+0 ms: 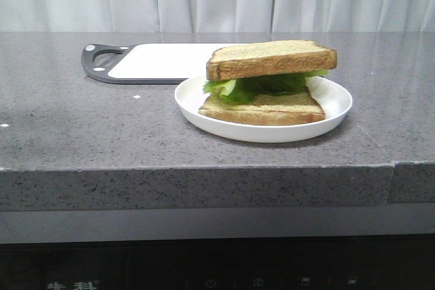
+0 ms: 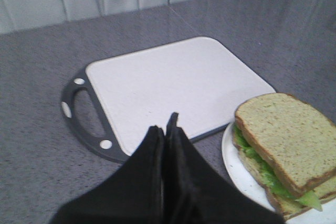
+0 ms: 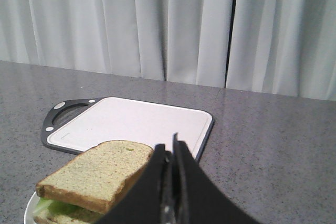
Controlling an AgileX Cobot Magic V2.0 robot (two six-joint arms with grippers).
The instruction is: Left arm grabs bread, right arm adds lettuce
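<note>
Neither end effector appears in the front view, where a finished-looking stack sits right of centre: a thick square toast slice with a speckled tan face and golden crust [image 1: 272,59] lies on a bright green ruffled lettuce leaf [image 1: 262,86], over a thinner lower slice [image 1: 264,109], all on a round white plate [image 1: 336,103] on the grey speckled bench [image 1: 102,127]; a white cutting board with a dark grey handle [image 1: 160,61] lies behind at upper left. From the left wrist view, the left end effector [image 2: 169,129] at bottom centre has its black pointed fingers pressed together and holding nothing, above the board's near edge, with the toast at lower right. From the right wrist view, the right end effector [image 3: 169,153] is likewise pinched closed and empty, the toast at lower left. Both placements seem done, so the sound course is probably to back both arms off without brushing the top slice. Plate and sandwich are cut off by the frame edge in both wrist views, and the arms themselves are out of sight.
</note>
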